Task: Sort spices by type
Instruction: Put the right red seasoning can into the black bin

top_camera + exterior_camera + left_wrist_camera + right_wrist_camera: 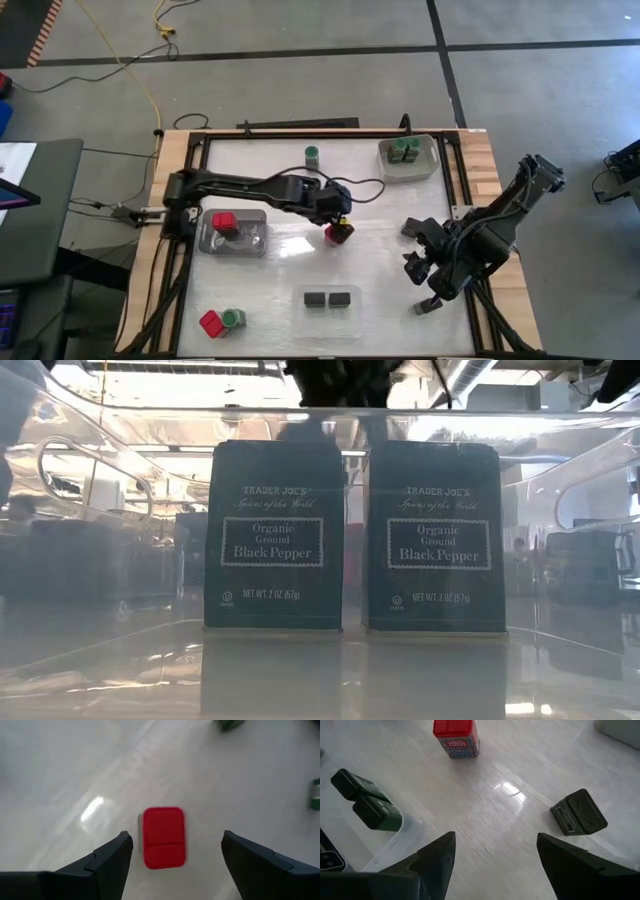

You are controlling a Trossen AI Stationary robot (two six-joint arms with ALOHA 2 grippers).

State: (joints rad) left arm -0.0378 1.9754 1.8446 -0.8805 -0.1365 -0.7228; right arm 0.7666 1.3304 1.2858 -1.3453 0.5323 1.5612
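Note:
A red blocky spice container (164, 837) stands on the white table near its middle (337, 236). My left gripper (176, 838) hovers over it (336, 222), open, one finger on either side and clear of it. My right gripper (495, 837) is open over the table's right side (420, 283), holding nothing. A black spice box (578, 812) lies on the table near it (412, 228). Two black pepper boxes (272, 535) stand in a clear tray (330, 299) at the near edge. A green-lidded jar (313, 155) stands alone near the far edge.
A grey tray (406, 160) at the far right holds green-lidded jars. Another tray (250, 240) on the left holds a red container (223, 221). One red container (211, 323) and one green jar (233, 318) stand at the near left corner.

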